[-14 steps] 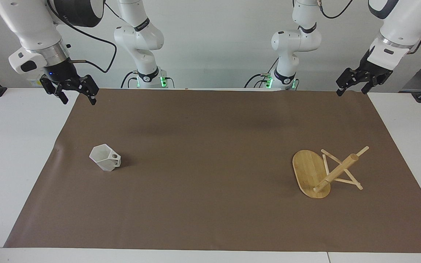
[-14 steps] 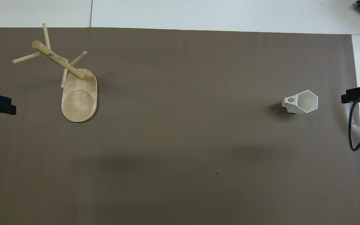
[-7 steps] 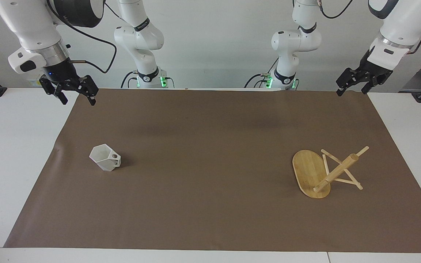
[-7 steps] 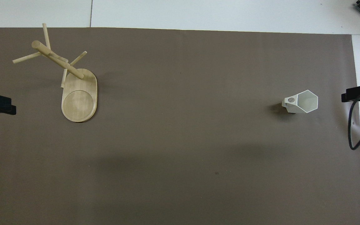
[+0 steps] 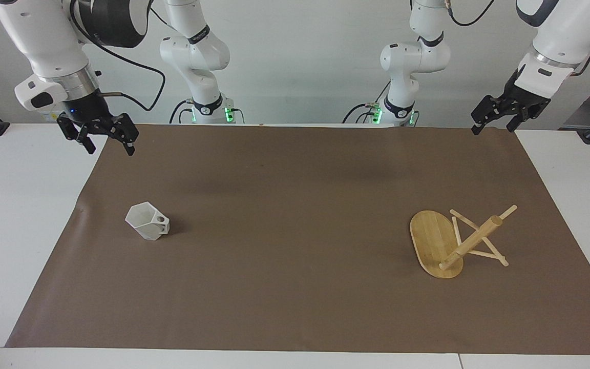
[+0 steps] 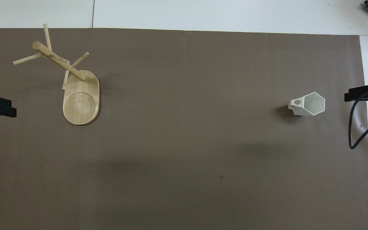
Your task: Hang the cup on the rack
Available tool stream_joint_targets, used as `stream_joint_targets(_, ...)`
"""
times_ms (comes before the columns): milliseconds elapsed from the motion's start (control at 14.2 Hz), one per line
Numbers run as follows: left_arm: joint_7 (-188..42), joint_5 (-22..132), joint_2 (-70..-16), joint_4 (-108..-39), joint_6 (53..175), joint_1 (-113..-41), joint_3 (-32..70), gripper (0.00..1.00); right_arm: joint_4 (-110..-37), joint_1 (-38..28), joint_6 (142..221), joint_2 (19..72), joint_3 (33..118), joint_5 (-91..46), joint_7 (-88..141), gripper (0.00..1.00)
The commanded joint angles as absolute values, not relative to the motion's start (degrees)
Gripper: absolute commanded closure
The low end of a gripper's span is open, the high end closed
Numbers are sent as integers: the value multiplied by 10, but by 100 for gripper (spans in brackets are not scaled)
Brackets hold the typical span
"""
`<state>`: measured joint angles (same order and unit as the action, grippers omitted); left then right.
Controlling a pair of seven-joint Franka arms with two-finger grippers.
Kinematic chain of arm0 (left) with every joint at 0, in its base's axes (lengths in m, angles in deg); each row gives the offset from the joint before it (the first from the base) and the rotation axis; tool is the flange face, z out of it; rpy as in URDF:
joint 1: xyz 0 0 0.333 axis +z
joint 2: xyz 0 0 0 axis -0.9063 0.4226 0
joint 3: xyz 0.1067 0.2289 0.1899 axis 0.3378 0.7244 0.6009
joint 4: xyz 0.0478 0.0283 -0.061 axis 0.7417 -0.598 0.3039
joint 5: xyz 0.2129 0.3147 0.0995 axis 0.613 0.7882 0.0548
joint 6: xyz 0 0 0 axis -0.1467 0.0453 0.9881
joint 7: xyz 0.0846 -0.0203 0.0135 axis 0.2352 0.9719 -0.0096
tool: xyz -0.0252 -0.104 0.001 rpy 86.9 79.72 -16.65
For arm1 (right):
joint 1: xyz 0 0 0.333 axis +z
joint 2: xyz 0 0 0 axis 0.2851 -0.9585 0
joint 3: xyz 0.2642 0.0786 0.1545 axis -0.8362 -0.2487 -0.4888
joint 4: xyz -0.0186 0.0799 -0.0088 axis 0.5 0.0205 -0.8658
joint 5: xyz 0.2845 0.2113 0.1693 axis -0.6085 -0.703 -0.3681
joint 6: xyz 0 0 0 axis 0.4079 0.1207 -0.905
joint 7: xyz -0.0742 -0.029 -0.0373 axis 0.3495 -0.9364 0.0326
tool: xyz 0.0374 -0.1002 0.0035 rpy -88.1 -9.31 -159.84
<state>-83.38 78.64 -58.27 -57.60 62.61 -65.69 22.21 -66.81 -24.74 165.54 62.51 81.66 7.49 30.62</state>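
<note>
Both arms are hanging up high, the left gripper (image 5: 490, 124) and right gripper (image 5: 104, 143) spread (holding nothing), over the brown mat's (image 5: 295, 195) corners; the white mug (image 5: 147, 227) and bamboo mug tree (image 5: 454, 243) are sitting well apart.

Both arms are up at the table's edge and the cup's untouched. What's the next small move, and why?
Probably bring the right end effector down over the cup. It is open, empty and at the cup's end of the table. The cup stands upright and free. The left end effector waits open at the rack's end.
</note>
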Motion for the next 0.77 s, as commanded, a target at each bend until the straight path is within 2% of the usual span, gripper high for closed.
stream_joint_targets(0, -841, 786, -596, -591, 625, -652, 220, 0, -706, -254, 1685, 636, 814, 79, 299, 0)
stream_joint_targets(281, -841, 786, -596, -591, 625, -652, 220, 0, -759, -254, 1748, 629, 814, 79, 299, 0)
stream_joint_targets(703, -841, 786, -596, -591, 625, -652, 220, 0, -768, -269, 1831, 564, 815, 79, 292, 0)
